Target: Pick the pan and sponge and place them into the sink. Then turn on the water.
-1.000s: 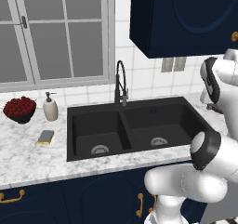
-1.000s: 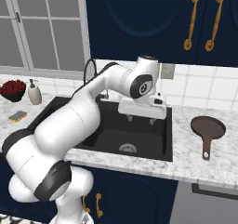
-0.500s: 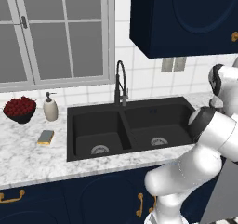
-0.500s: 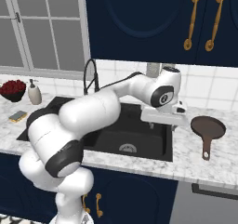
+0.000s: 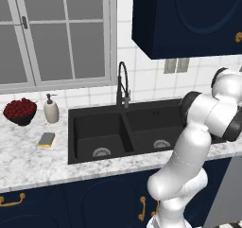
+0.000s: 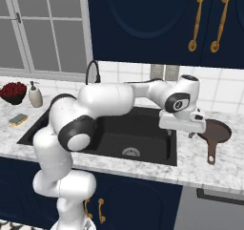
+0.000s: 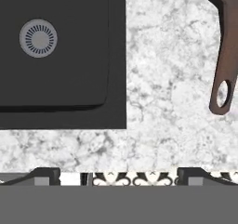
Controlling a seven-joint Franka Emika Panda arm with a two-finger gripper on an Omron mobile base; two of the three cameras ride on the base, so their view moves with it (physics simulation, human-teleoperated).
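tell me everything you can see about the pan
The pan is round, shallow and dark brown, with a long straight handle ending in a hanging hole. It looks like cast iron. It lies flat on the marble counter right of the sink, handle toward the counter's front edge. The robot's hand partly hides it; the gripper, jaws open, isn't holding it.

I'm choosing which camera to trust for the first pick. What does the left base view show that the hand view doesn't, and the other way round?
Left base view alone: the sponge on the counter left of the sink, the faucet, the fruit bowl and soap dispenser. Hand view alone: the pan, its handle lying on the counter right of the sink. Both share the black sink and a silver drain.
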